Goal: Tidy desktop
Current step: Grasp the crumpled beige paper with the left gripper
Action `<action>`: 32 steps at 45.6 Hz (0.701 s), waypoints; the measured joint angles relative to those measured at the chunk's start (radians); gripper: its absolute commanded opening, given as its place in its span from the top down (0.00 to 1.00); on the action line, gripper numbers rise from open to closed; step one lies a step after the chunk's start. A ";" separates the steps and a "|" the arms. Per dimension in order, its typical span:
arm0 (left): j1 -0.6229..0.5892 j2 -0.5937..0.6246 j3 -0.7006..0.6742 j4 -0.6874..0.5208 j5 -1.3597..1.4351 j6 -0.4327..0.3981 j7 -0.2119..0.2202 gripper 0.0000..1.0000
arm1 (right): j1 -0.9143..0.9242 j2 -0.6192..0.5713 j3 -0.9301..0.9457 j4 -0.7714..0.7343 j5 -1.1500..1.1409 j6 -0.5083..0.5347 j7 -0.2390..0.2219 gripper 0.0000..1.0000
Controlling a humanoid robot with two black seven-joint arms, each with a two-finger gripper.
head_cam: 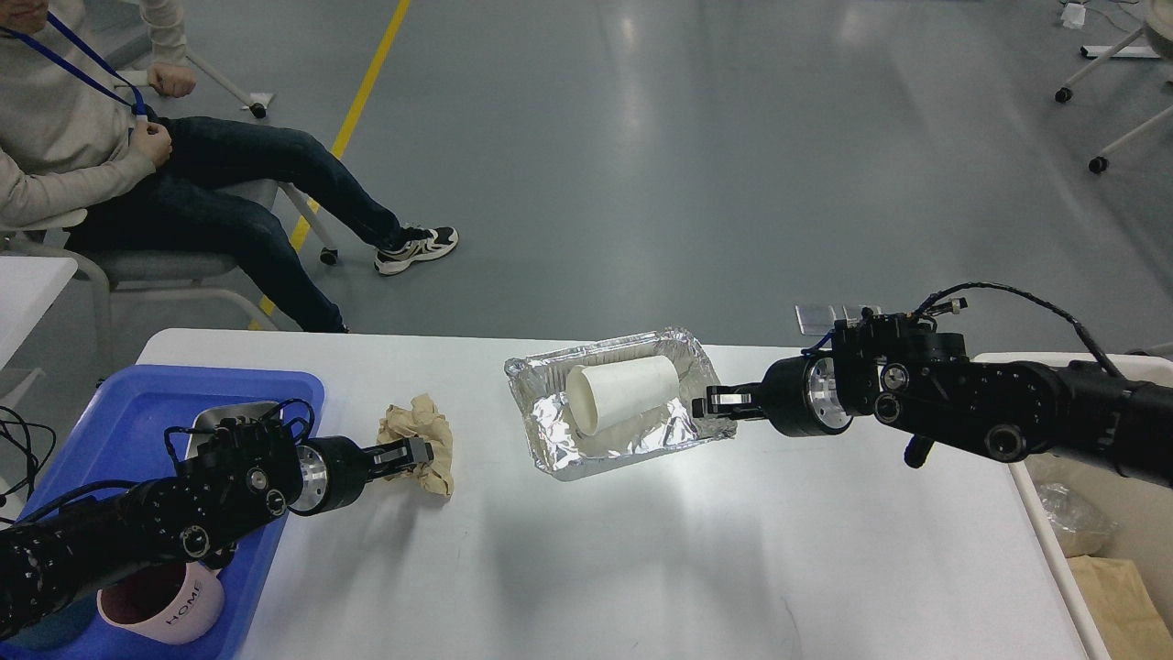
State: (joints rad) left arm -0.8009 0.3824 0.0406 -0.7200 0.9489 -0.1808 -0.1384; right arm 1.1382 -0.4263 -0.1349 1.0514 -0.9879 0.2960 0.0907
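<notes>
The white desktop [641, 550] carries a crumpled brown paper wad [431, 435] left of centre and a foil tray [559, 440] at the back centre. A white paper cup [623, 394] lies on its side in the foil tray. My left gripper [410, 453] is low over the desktop with its jaws closed on the wad's left side. My right gripper [715, 403] reaches in from the right and is shut on the foil tray's right rim.
A blue tray [110, 403] at the desktop's left edge holds a metal dish [215, 420] and a pink mug [169, 605]. A cream bin [1040, 522] with paper waste stands off the right edge. A person [92, 156] sits beyond the far left corner.
</notes>
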 measured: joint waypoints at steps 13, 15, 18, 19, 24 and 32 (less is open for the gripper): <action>-0.015 0.028 -0.008 -0.010 -0.011 -0.011 -0.090 1.00 | -0.004 0.008 -0.001 -0.006 0.000 -0.001 0.000 1.00; -0.019 0.047 -0.009 -0.023 -0.012 -0.013 -0.100 1.00 | -0.006 0.009 -0.002 -0.006 0.000 -0.002 0.000 1.00; -0.035 0.098 -0.010 -0.068 -0.011 -0.018 -0.111 1.00 | -0.008 0.011 -0.004 -0.007 0.000 -0.002 0.000 1.00; -0.041 0.117 -0.010 -0.088 -0.011 -0.021 -0.113 1.00 | -0.008 0.011 -0.004 -0.007 0.000 -0.002 0.000 1.00; -0.074 0.242 -0.010 -0.230 -0.011 -0.039 -0.114 1.00 | -0.009 0.012 -0.005 -0.007 0.000 -0.002 0.000 1.00; -0.126 0.463 -0.005 -0.432 -0.008 -0.053 -0.107 1.00 | -0.009 0.011 -0.005 -0.007 0.000 -0.002 0.000 1.00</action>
State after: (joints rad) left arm -0.9269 0.8455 0.0360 -1.1518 0.9406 -0.2337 -0.2452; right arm 1.1290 -0.4154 -0.1403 1.0445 -0.9879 0.2944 0.0907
